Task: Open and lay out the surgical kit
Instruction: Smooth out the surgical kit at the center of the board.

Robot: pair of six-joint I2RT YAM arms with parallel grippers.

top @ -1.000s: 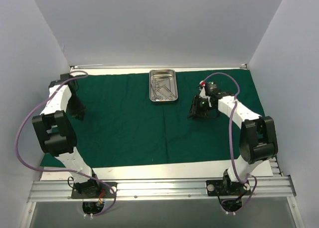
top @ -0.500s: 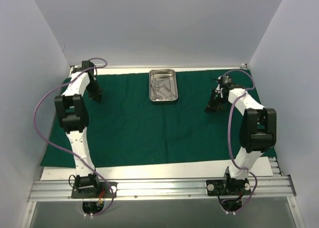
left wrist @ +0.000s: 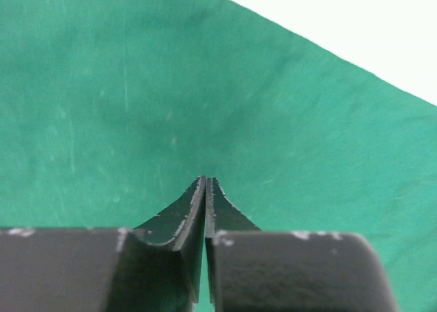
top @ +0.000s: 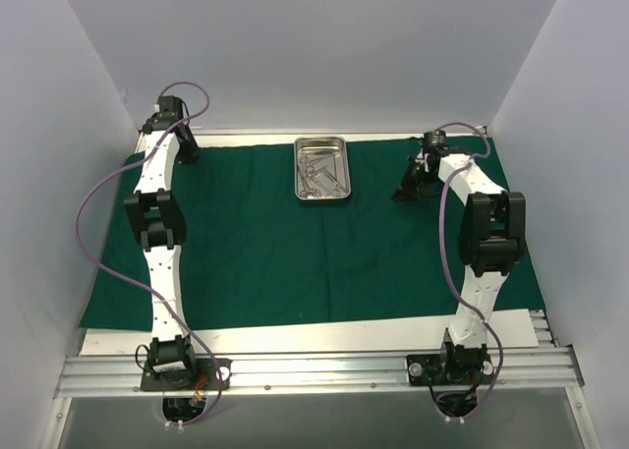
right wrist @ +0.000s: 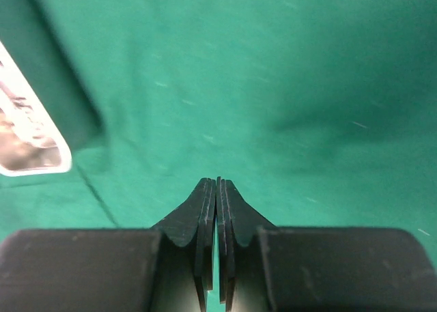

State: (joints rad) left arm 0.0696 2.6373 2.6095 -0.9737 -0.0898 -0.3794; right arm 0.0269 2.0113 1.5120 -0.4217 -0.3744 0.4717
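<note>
Starting at the right tool, we find its jaws pressed together on nothing, above the green drape. The steel tray lies near, to its left, long axis running near to far, with the instruments piled inside. The left tool, likewise together and empty, hangs over the drape's far left corner, well apart from the tray, so we judge the right arm nearer.

Soft, even light from above fills the top view, and the pale walls read bright with no hard shadows. The steel tray near the table's far edge shows mild glare. In the right wrist view the tray is washed out and smeared, and the green drape is blurred. The left wrist view shows the drape sharper.
</note>
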